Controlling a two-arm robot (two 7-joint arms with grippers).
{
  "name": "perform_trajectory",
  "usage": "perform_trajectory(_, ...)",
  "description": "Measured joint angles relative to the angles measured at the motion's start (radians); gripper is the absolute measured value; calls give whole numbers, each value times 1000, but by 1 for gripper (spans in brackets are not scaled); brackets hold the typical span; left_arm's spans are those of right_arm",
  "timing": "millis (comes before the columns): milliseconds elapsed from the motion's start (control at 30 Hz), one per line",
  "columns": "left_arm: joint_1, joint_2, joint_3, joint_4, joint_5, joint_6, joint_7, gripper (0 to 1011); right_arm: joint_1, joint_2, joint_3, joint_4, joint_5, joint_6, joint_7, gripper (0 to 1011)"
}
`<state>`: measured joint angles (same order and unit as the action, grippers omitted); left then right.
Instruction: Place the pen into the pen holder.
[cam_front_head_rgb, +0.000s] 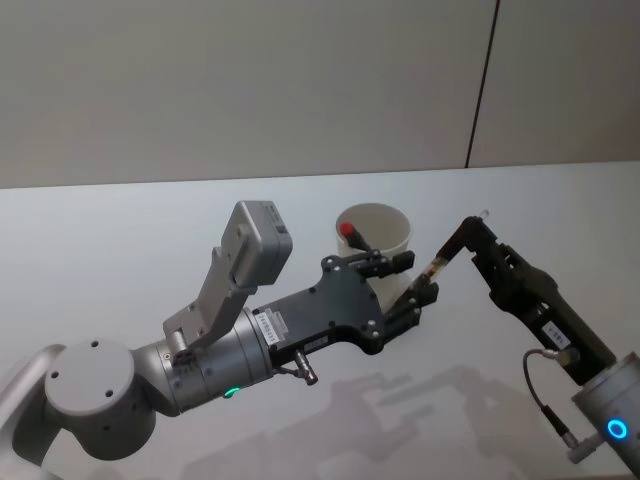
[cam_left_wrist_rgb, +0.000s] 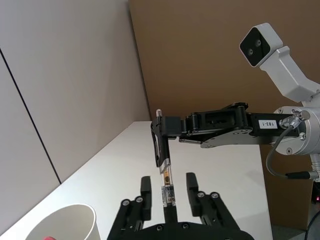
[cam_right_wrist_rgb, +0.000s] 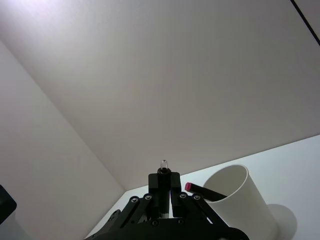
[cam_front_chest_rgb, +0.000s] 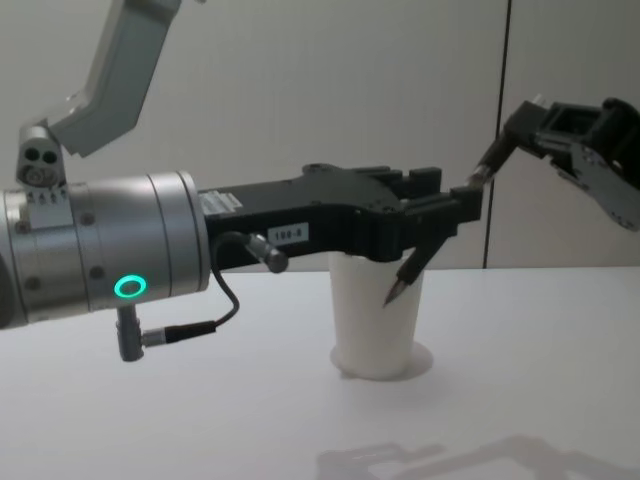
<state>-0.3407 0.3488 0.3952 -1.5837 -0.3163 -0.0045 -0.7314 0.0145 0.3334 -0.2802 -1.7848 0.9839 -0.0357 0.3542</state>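
Here, right gripper (cam_left_wrist_rgb: 161, 145) holds pen (cam_left_wrist_rgb: 167, 181) between left gripper (cam_left_wrist_rgb: 168, 186) fingers.

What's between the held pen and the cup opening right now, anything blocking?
A finger of the left gripper is in between. The pen hangs in the air beside the pen holder, gripped at its upper end by the right gripper, with the open left gripper around its lower part. A red-capped pen already leans inside the cup, leaving room.

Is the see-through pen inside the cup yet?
Not yet. The pen hangs tilted in the air beside the pen holder, held by the right gripper only, with the left gripper open around it.
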Motion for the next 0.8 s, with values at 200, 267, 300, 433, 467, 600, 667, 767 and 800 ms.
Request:
perform_trajectory(200,0,0,0,0,0,0,0,605,1,4,0,0,-14,-2,-4,123)
perform_trajectory(267,0,0,0,0,0,0,0,690,2,7,1,0,-21,-2,-6,123)
perform_trajectory(300,0,0,0,0,0,0,0,704,3,8,1,0,-25,-3,-6,123)
perform_trajectory(433,0,0,0,0,0,0,0,814,7,15,6,-2,-45,-3,-10,123)
perform_trajectory(467,0,0,0,0,0,0,0,840,8,17,7,-3,-49,-3,-10,123)
perform_trajectory(600,0,0,0,0,0,0,0,957,16,32,16,-6,-81,-3,-15,123)
perform_trajectory(667,0,0,0,0,0,0,0,1003,19,36,19,-7,-91,-4,-16,123)
perform_trajectory(767,0,0,0,0,0,0,0,1000,25,48,28,-10,-111,-5,-18,123)
perform_trajectory(800,0,0,0,0,0,0,0,1000,26,50,29,-10,-116,-6,-18,123)
